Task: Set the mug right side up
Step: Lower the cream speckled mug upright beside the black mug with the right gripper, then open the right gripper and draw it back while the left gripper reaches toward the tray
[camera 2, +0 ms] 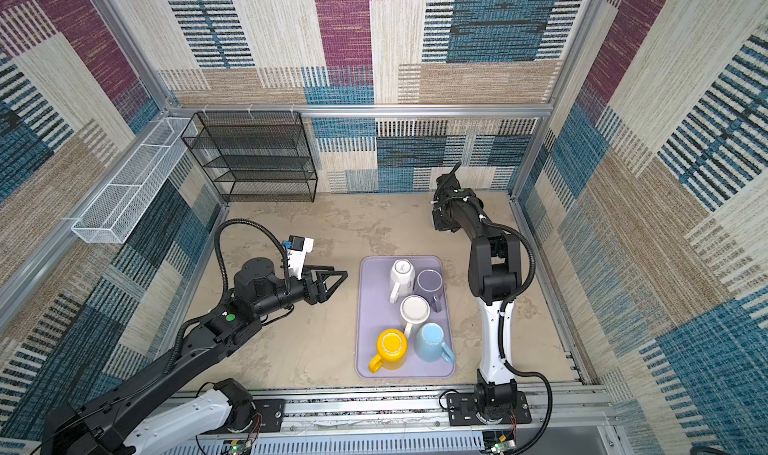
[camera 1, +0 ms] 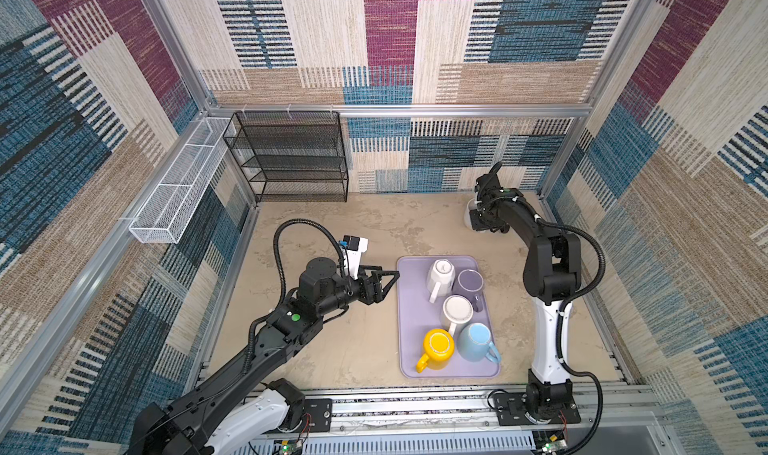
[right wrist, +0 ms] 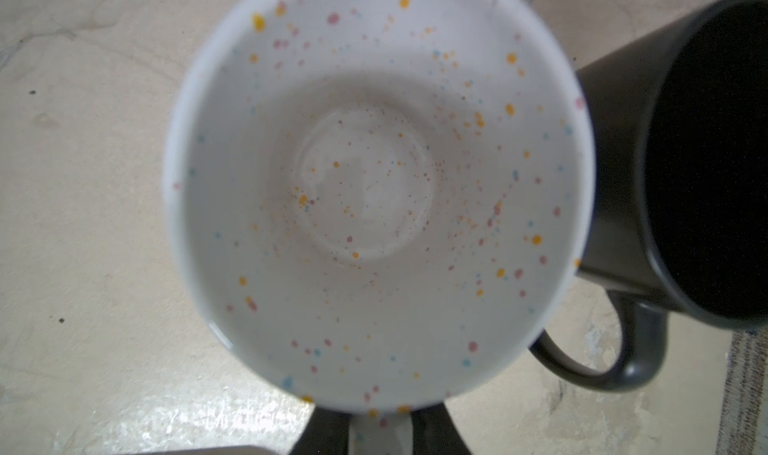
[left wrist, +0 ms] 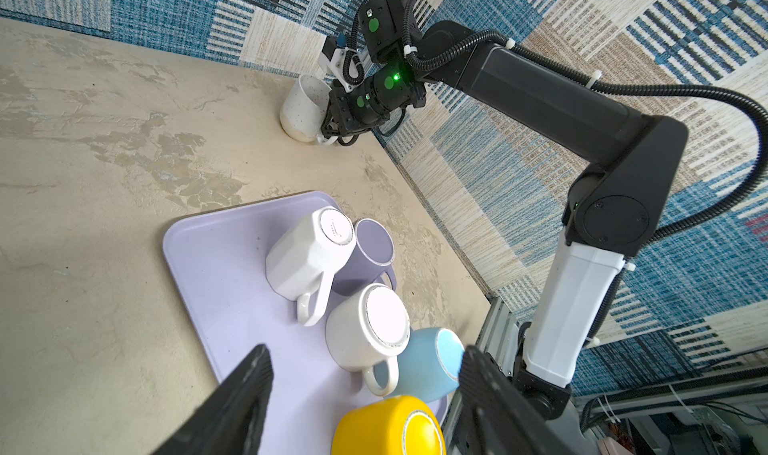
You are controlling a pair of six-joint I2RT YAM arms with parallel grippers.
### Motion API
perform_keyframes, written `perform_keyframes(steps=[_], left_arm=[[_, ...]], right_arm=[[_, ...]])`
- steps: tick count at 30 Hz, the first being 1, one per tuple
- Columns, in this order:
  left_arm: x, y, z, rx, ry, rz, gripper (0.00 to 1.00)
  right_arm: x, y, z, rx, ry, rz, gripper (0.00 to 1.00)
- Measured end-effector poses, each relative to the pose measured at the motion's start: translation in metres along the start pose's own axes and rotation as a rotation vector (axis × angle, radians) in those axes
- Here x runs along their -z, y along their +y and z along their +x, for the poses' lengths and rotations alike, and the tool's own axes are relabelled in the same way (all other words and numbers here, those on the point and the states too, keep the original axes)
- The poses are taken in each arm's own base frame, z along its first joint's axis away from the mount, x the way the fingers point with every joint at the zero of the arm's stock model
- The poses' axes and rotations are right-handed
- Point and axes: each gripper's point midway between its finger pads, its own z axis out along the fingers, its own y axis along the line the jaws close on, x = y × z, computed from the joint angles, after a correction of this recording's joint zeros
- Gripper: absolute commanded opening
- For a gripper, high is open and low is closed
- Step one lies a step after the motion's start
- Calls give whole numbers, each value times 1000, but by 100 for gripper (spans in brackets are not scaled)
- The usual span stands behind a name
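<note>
Speckled mug (right wrist: 374,183): upright, mouth up, on the worktop (camera 1: 332,232) in the far right corner, just beside a dark grey mug (right wrist: 615,183).
Right gripper (right wrist: 379,432): opening around its handle.
Left gripper (camera 1: 380,284): jaws apart, empty, beside the tray (camera 1: 409,307).
Done: this mug appears righted.
Left: release; bottom-up mugs (camera 1: 457,312) remain on the tray.

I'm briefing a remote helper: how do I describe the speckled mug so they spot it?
Look beyond the lilac tray to the table's far right corner, at the right end effector. The speckled mug stands there mouth-up beside a dark grey mug; it alone is white with coloured flecks.
</note>
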Motion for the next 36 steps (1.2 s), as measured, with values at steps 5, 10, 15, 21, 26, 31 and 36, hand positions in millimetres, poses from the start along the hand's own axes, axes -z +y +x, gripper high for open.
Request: perform_keyframes(steps=[5, 10, 15, 21, 26, 31, 36], left_arm=[[0, 0, 0, 0, 0, 0, 72], [0, 0, 0, 1, 1, -1, 72], [0, 1, 0, 1, 1, -3, 72], [0, 1, 1, 1, 2, -4, 72], [0, 2, 2, 2, 7, -7, 72], [0, 4, 3, -2, 8, -16, 72], [-2, 9, 5, 5, 15, -40, 72]], right_arm=[[1, 0, -3, -2, -7, 1, 27], [3, -1, -5, -4, -16, 2, 33], [6, -2, -7, -6, -24, 2, 41], [25, -5, -13, -12, -58, 0, 42], [45, -6, -16, -19, -100, -19, 42], [70, -5, -13, -33, -148, -48, 42], [98, 1, 3, -54, -205, -112, 43]])
